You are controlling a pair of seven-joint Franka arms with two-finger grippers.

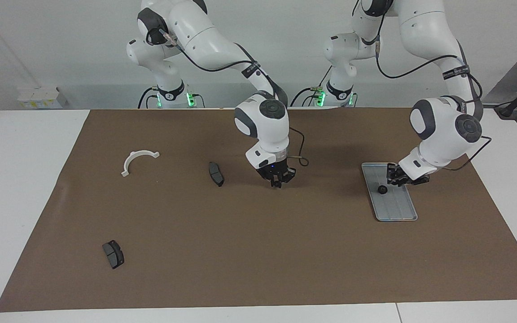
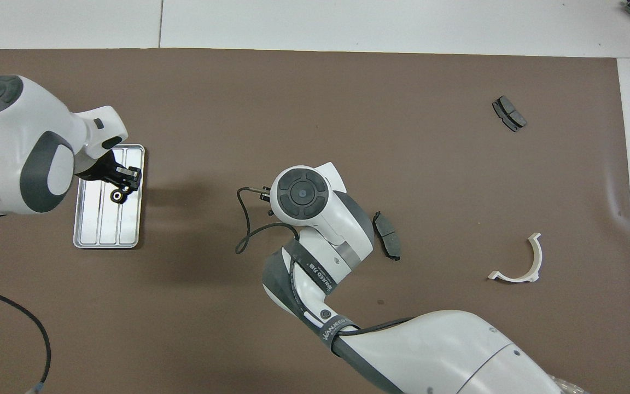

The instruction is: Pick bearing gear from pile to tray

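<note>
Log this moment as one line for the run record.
left gripper: over tray | gear: lying in tray | right gripper: over mat centre | brake pads, bracket: on mat

- Dark band (image 2: 312, 272) on my right arm's forearm, overhead view: white lettering, which I read as "WANEED", the rest illegible.
- Second band (image 2: 338, 330), lower on that arm: same lettering.
- I read nothing elsewhere.

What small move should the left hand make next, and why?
Probably lower the left hand a little over the tray and let go of what it carries. It hangs above the tray's end nearer the robots, and one black gear already lies in the tray just beside it. Whether it holds another gear cannot be seen. The right hand hangs over the bare mat, beside a brake pad.
</note>
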